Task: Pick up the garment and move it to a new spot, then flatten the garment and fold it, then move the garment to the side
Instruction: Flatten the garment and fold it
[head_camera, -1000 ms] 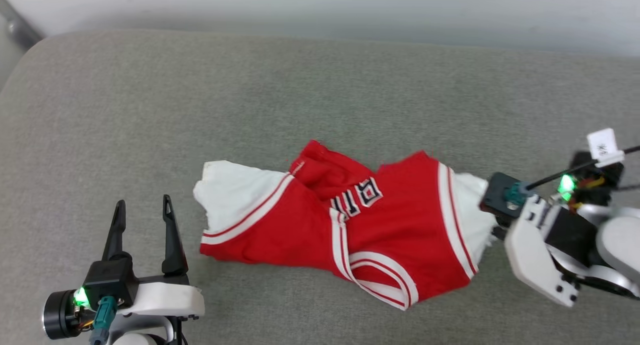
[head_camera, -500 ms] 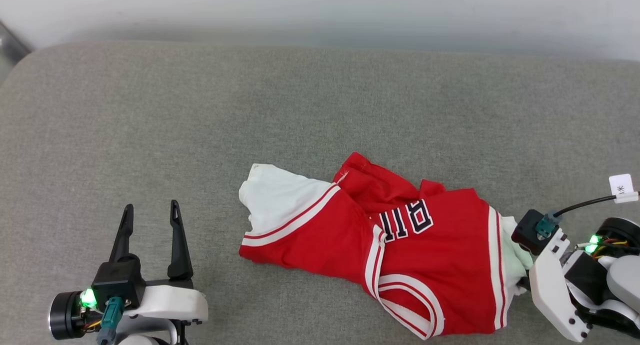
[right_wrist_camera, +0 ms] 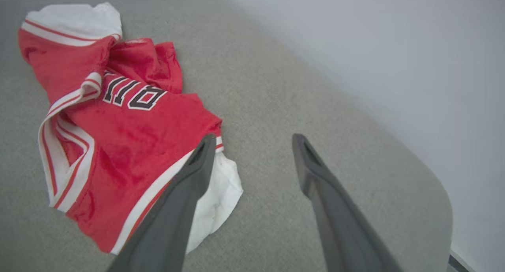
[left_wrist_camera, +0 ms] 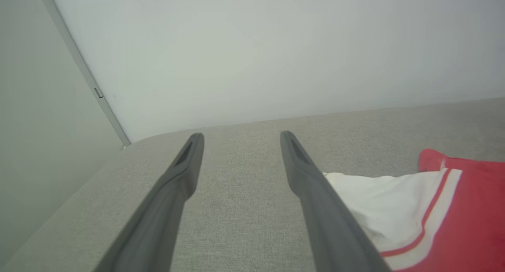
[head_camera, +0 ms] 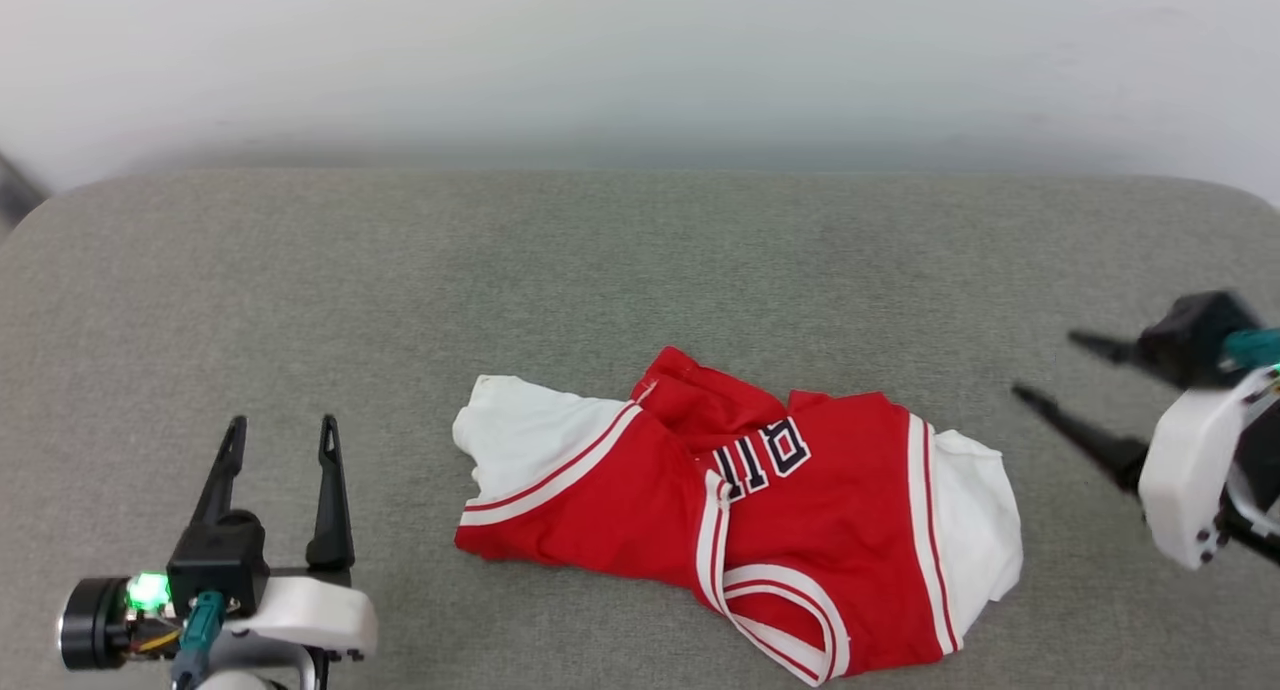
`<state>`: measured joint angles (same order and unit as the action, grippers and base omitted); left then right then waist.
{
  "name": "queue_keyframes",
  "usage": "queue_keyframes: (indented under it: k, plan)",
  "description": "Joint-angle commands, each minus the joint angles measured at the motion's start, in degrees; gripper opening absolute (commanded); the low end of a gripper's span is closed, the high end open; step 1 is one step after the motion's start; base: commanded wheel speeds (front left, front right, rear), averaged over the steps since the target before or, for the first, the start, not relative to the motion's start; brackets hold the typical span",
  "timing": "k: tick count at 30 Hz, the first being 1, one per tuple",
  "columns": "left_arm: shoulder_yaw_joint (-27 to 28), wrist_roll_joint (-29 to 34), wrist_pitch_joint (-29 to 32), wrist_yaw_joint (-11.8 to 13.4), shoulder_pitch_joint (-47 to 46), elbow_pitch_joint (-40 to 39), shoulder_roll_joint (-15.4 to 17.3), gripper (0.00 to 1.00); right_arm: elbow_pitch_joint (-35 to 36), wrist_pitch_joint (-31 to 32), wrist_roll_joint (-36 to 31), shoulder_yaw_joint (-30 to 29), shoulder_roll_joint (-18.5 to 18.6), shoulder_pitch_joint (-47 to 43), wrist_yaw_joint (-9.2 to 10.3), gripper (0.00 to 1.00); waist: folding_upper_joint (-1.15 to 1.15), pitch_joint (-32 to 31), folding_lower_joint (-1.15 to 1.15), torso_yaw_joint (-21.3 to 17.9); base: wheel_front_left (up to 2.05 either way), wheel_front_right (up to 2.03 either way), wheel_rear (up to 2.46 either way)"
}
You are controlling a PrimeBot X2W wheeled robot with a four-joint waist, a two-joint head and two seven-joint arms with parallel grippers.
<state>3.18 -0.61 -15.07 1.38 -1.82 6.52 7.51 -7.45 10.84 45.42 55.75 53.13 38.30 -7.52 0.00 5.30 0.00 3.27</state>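
Note:
The garment (head_camera: 750,510), a red T-shirt with white sleeves, striped trim and part of a black print showing, lies crumpled on the grey cushion, free of both grippers. Its white left sleeve appears in the left wrist view (left_wrist_camera: 390,209), and the crumpled garment (right_wrist_camera: 118,126) lies at the left, partly behind the left finger, in the right wrist view. My right gripper (head_camera: 1045,365) hangs open to the right of the garment, fingers pointing left, clear of the white right sleeve. My left gripper (head_camera: 280,435) stands open at the lower left, nothing between its fingers (left_wrist_camera: 185,161).
The grey upholstered surface (head_camera: 300,270) runs wide around the garment, with rounded corners at far left and far right (right_wrist_camera: 434,209). A pale wall (head_camera: 640,60) rises behind it. A metal strip (left_wrist_camera: 86,79) runs down the wall near the left corner.
My right gripper has let go of the white sleeve, opened, and drawn back to the right and upward. The garment has settled on the cushion. The head camera has shifted; the left gripper stays open.

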Motion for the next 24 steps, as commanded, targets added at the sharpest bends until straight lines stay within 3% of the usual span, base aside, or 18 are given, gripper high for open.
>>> queue_keyframes:
  k: [1,5,11,14,15,16,17,20,24]
  plan:
    - [-0.2,0.4,-0.1,-0.8,-1.9,0.5,1.1,1.00,0.3,-4.0,-1.8,-5.6,-1.5,-2.9,0.06,1.00,0.00,-0.4,0.00,-1.2,0.00,0.00,0.00]
    - [-0.7,0.6,0.2,-2.5,-5.4,3.0,3.6,1.00,-0.4,-12.2,-7.8,-18.7,-7.1,-9.2,0.06,1.00,0.00,-0.1,0.00,-2.1,0.00,0.00,0.00]
    - [-2.3,0.8,4.4,-5.4,-13.3,5.3,7.0,1.00,0.4,-21.1,-20.7,-39.4,-21.9,-20.5,0.06,1.00,0.00,0.8,0.00,-3.6,0.00,0.00,0.00]
    - [-4.0,0.6,8.2,-6.9,-17.6,6.3,8.9,1.00,3.0,-22.9,-26.8,-46.6,-29.2,-25.5,0.05,1.00,0.00,1.5,0.00,-4.2,0.00,0.00,0.00]
    - [-4.8,0.5,10.0,-7.4,-19.1,6.8,9.6,1.00,4.0,-23.2,-28.3,-48.6,-31.5,-27.0,0.06,1.00,0.00,1.7,0.00,-4.4,0.00,0.00,0.00]
    - [-4.8,0.5,10.0,-7.4,-19.1,6.8,9.6,1.00,4.0,-23.2,-28.3,-48.6,-31.5,-27.0,0.06,1.00,0.00,1.7,0.00,-4.4,0.00,0.00,0.00]
    - [-6.9,-0.2,14.1,-8.2,-22.5,7.8,11.1,1.00,5.8,-23.8,-31.1,-51.2,-35.4,-29.8,0.05,1.00,0.00,2.3,0.00,-4.7,0.00,0.00,0.00]
    - [-9.5,-2.0,19.2,-8.6,-25.9,8.9,12.5,1.00,7.2,-24.1,-33.2,-53.1,-38.5,-32.0,0.06,1.00,0.00,2.9,0.00,-5.0,0.00,0.00,0.00]
    - [-19.8,-9.7,31.1,-8.7,-32.5,10.5,17.5,1.00,9.1,-24.5,-35.7,-54.7,-42.6,-34.6,0.06,1.00,0.00,4.5,0.00,-6.1,0.00,0.00,0.00]
